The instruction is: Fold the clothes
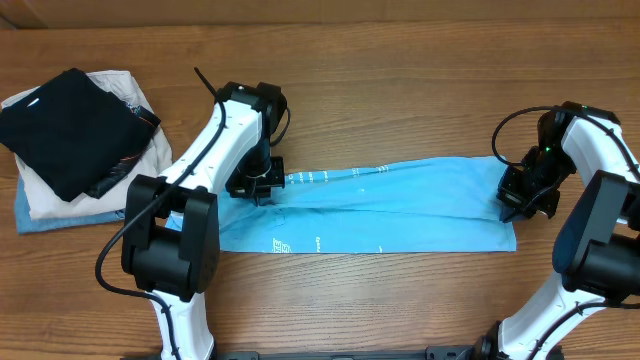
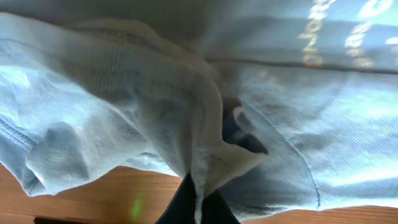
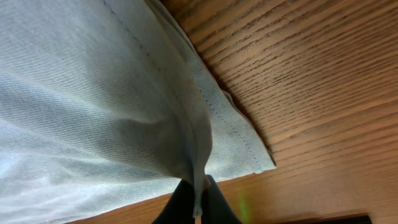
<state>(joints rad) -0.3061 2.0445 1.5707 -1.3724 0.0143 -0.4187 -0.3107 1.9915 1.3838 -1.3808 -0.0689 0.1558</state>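
**Both ends pinched — move them as one**

Overhead: the sky-blue T-shirt (image 1: 380, 205) lies as a long, narrow band across the middle of the table (image 1: 400, 70); the left gripper (image 1: 262, 186) is down on its left end and the right gripper (image 1: 516, 203) on its right end, well apart. A black garment (image 1: 65, 125) rests on a cream garment (image 1: 120, 175) at the far left, away from the work.

Left wrist: the dark fingers (image 2: 180, 208) are pressed together on a bunched ridge of blue cloth that peaks up from them; several layers look gathered there, so I judge this hold thick and perhaps uneven. Printed lettering (image 2: 311, 43) shows at the upper right.

Right wrist: the fingers (image 3: 180, 202) pinch a thin fold just inside the hemmed corner; the corner itself lies flat on the wood beside them.

The step in hand looks like carrying the pinched edge over the rest. To do it well, raise both ends together and level; hold the band taut enough not to sag in the middle, yet not stretched — the thin right-hand pinch could slip. Lay the edge down square to the one beneath before releasing.
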